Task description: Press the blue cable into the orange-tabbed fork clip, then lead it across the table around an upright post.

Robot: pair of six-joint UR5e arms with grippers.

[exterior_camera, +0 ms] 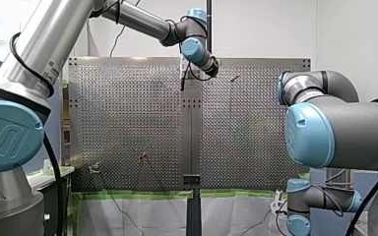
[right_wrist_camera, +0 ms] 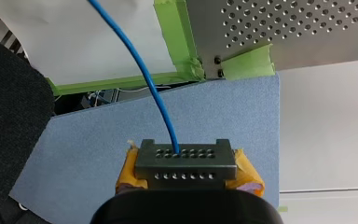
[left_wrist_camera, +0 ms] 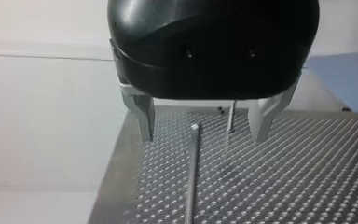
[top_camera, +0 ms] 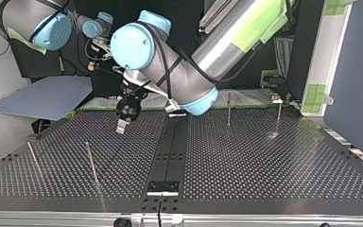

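Note:
My left gripper (left_wrist_camera: 205, 137) is open, its metal fingers (left_wrist_camera: 144, 119) wide apart just above the perforated table (left_wrist_camera: 284, 177). An upright post (left_wrist_camera: 192, 172) stands between them and a second post (left_wrist_camera: 230, 119) further ahead. In the top view this gripper (top_camera: 122, 124) hangs over the far left-middle of the table. My right gripper (right_wrist_camera: 186, 168), with yellow pads (right_wrist_camera: 249, 175), is shut on the blue cable (right_wrist_camera: 144, 70), which runs away from it over a blue-grey board (right_wrist_camera: 98, 140) beside the table's corner. A small clip (top_camera: 276, 99) sits at the top view's far right.
Thin upright posts stand at the top view's near left (top_camera: 92, 163), far left edge (top_camera: 32, 158) and far right-middle (top_camera: 229, 109). Green tape (right_wrist_camera: 177, 42) lines the table's edge. A black strip (top_camera: 172, 142) runs down the table's middle.

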